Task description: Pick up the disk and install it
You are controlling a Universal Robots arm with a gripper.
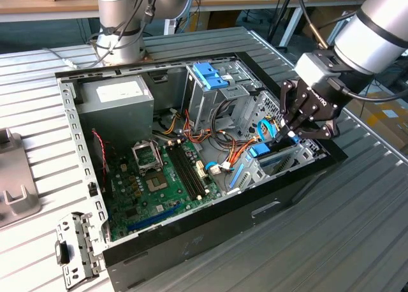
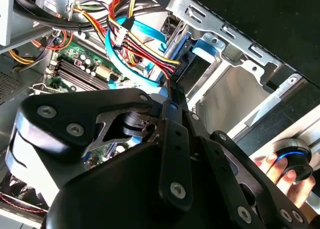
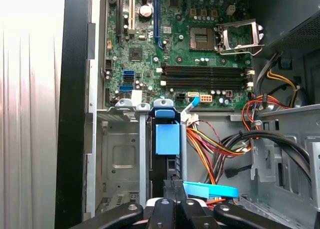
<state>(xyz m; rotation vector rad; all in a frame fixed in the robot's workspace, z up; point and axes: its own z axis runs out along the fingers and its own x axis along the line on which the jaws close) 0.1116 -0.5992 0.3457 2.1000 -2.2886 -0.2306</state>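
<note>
hand [image 1: 294,134] looked clenched on the disk [image 3: 167,139], already standing edgewise in the drive cage [image 3: 122,154] slot, seemingly nearly seated, not released.

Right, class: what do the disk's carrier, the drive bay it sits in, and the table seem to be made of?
The disk carrier looks like light blue plastic: uniform colour, matte moulded surfaces. The drive bay looks like bare sheet metal, probably steel: dull grey, stamped ribs and holes. The table looks like ribbed grey metal, possibly aluminium, with a satin sheen.

Green motherboard [image 1: 159,177], light blue disk [image 3: 167,138] rails, black hand [image 1: 298,127].
</note>
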